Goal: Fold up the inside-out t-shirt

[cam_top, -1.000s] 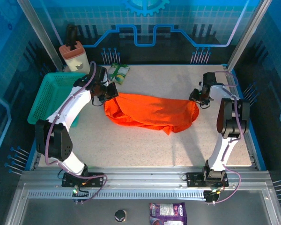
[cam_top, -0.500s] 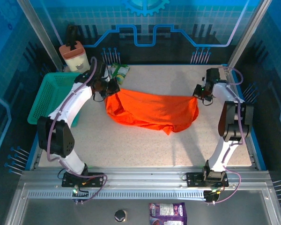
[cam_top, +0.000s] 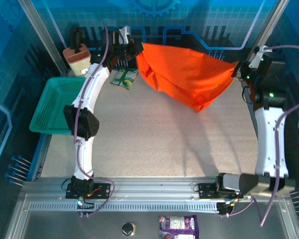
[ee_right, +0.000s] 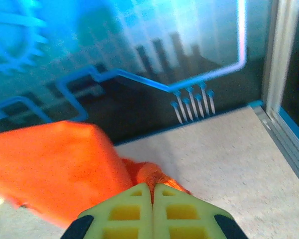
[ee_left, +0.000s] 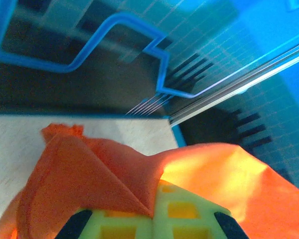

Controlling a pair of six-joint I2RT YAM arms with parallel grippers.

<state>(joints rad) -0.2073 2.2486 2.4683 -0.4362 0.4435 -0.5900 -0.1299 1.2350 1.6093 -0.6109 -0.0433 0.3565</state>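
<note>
The orange-red t-shirt [cam_top: 187,74] hangs stretched in the air above the back of the table, sagging to a point in the middle. My left gripper [cam_top: 135,49] is shut on its left upper corner, and in the left wrist view the cloth [ee_left: 89,179] drapes over the yellow-green fingers [ee_left: 184,214]. My right gripper [cam_top: 237,69] is shut on the right corner; in the right wrist view a small bunch of cloth [ee_right: 152,177] sticks out between the closed fingers [ee_right: 129,211], with the rest of the shirt [ee_right: 55,164] spreading to the left.
A teal mesh basket [cam_top: 52,104] stands at the table's left edge. A green-and-white packet [cam_top: 123,78] lies at the back left, near a beige bottle-like object [cam_top: 77,59]. The blue back wall is close behind both grippers. A purple packet [cam_top: 178,226] lies below the front rail.
Both arms have risen and moved toward the back wall, lifting the t-shirt off the table. It now hangs spread between the two grippers instead of lying bunched on the surface.
</note>
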